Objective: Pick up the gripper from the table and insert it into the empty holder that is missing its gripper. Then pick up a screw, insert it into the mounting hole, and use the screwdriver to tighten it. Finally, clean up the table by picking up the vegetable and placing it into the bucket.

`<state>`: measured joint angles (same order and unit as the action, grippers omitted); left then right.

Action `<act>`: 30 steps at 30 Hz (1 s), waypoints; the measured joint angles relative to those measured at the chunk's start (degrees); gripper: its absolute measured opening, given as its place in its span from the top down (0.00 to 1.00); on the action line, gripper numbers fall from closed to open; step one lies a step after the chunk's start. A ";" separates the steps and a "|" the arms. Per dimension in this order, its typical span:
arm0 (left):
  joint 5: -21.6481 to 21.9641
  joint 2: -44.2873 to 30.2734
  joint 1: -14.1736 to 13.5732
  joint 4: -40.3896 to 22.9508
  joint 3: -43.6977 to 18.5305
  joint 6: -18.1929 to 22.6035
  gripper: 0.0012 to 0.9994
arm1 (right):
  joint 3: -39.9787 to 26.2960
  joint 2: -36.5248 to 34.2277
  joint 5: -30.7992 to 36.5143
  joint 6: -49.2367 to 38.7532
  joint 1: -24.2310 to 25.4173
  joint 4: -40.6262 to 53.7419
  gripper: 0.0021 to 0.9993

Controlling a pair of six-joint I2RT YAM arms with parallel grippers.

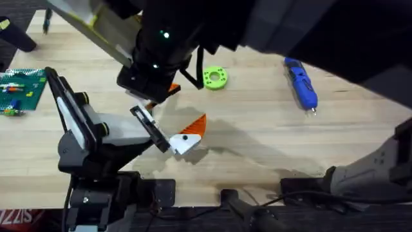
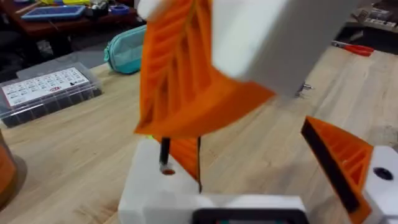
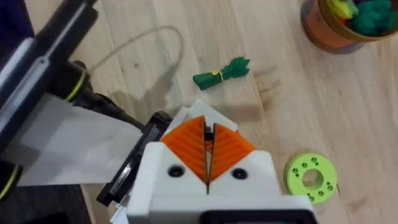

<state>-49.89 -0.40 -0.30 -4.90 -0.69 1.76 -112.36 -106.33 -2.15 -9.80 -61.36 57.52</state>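
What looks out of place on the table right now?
Nothing looks spilled or damaged. The vegetable lies loose on the table, apart from the bucket, so it is simply not cleaned up yet. The screwdriver lies flat, away from both arms.

The work surface is a light wood-grain table (image 1: pixel 257 148), evenly lit, with soft shadows across its middle. Beyond its far edge, the left wrist view shows a dim room with a dark cluttered bench (image 2: pixel 68 15), details unclear.

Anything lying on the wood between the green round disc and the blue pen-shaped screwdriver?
No: overhead, bare wooden table separates the green disc from the blue screwdriver.
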 joint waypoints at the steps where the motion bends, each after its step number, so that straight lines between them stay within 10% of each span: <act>1: 0.00 0.00 0.00 0.02 0.00 -0.01 0.01 | 0.00 -0.20 0.02 0.00 0.02 -0.02 1.00; 30: 0.00 0.00 0.00 0.02 0.00 0.00 0.01 | 0.00 -0.34 0.02 0.00 1.09 0.97 1.00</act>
<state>-49.89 -0.40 -0.30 -4.89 -0.69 1.76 -112.36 -106.67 -2.13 -9.80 -60.28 58.48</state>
